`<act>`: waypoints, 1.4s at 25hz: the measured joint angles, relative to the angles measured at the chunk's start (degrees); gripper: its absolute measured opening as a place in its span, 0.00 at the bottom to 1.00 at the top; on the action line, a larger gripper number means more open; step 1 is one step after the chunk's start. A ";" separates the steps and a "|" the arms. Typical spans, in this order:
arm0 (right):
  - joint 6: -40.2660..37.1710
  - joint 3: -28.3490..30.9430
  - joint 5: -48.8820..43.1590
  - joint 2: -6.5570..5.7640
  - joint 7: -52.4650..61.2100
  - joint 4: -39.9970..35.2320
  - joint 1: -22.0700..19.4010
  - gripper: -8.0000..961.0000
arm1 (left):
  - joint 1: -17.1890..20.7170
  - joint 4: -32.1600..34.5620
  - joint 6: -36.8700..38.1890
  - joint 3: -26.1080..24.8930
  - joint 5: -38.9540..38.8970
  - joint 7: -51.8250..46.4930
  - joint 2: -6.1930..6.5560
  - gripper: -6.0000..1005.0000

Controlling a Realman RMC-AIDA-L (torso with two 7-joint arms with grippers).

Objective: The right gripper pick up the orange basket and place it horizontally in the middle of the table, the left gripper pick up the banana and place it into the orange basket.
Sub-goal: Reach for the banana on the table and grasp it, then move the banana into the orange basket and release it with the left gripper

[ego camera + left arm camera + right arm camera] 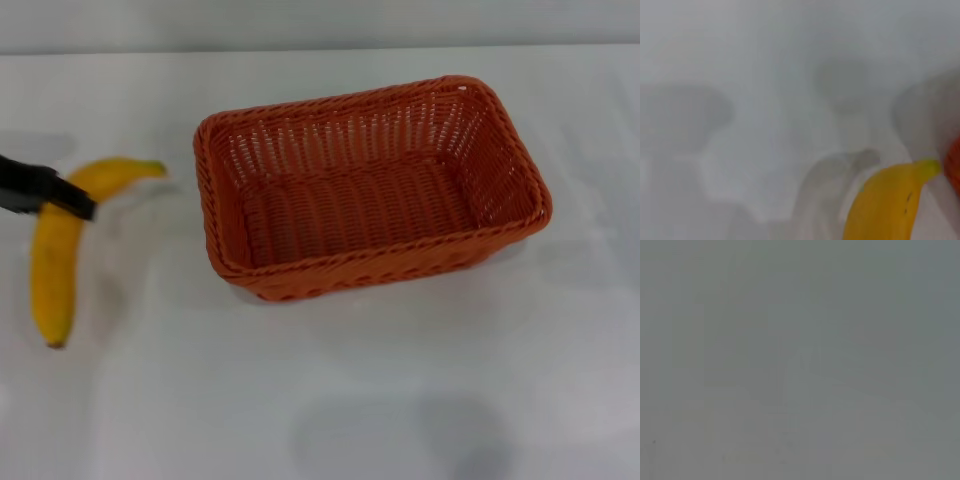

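— What could you make out of the robot itself from your station?

— Very little. On my head feed I saw only the left gripper [70, 200]: a flat, matte black piece that narrowed to a blunt, squared tip.

— Any cables, screws or markings?

— I could not tell; the surface read as plain black. My wrist feeds showed no part of either arm.
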 joint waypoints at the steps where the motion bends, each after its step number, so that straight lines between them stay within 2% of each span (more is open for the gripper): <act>1: 0.00 0.22 0.00 0.00 0.02 -0.02 -0.05 0.86 | 0.48 -1.53 0.16 -0.01 -1.15 0.16 0.48 0.55; 3: 0.01 0.91 -0.01 0.00 0.08 -0.06 -0.21 0.86 | 1.61 -4.00 0.18 0.00 -4.39 0.76 1.57 0.55; 4: 0.03 1.22 -0.02 0.00 0.12 -0.07 -0.33 0.86 | 1.61 -4.00 0.18 0.00 -4.39 0.76 1.57 0.55; 5: 0.03 1.42 -0.01 0.01 0.14 -0.08 -0.50 0.86 | 2.23 -5.29 0.12 0.00 -6.67 1.32 2.12 0.55; 6: 0.03 1.43 -0.03 0.04 0.15 -0.08 -0.57 0.86 | 3.17 -8.41 0.45 0.02 -12.81 4.17 2.68 0.56; 8: -0.15 1.46 -0.03 0.03 0.16 -0.09 -0.69 0.86 | 3.13 -10.53 1.34 0.03 -16.41 6.63 2.73 0.56; 11: -0.48 1.47 -0.02 0.00 0.18 -0.04 -0.62 0.86 | 1.21 -12.55 2.95 0.07 -20.16 10.04 2.75 0.57; 15: -0.84 1.49 -0.02 0.00 0.18 -0.07 -0.42 0.86 | -4.96 -12.68 5.41 0.12 -20.19 17.34 2.36 0.58; 21: -1.64 1.52 -0.02 0.04 0.18 -0.10 -0.25 0.86 | -14.94 -10.48 8.53 0.13 -16.97 31.57 0.29 0.59; 23: -1.66 1.92 -0.02 0.08 0.18 -0.10 -0.29 0.86 | -17.78 -9.48 9.08 0.14 -16.09 33.89 -1.02 0.59; 27: -1.67 2.79 -0.02 0.10 0.18 0.05 -0.30 0.86 | -23.32 -7.11 8.18 0.15 -11.49 36.68 -4.63 0.60; 32: -1.64 2.89 -0.02 0.13 0.18 0.12 -0.60 0.86 | -27.83 -1.25 1.82 0.15 -5.40 38.39 -9.31 0.61; 33: -1.55 2.89 -0.02 0.16 0.18 0.10 -0.68 0.86 | -27.83 -1.25 1.82 0.15 -5.40 38.39 -9.31 0.61; 34: -1.44 2.90 -0.02 0.16 0.18 0.09 -0.72 0.86 | -28.07 2.35 -1.27 0.11 -3.99 38.35 -10.02 0.61; 35: -1.44 2.90 -0.02 0.16 0.18 0.09 -0.72 0.86 | -27.94 4.33 -2.68 0.09 -3.43 38.24 -10.14 0.62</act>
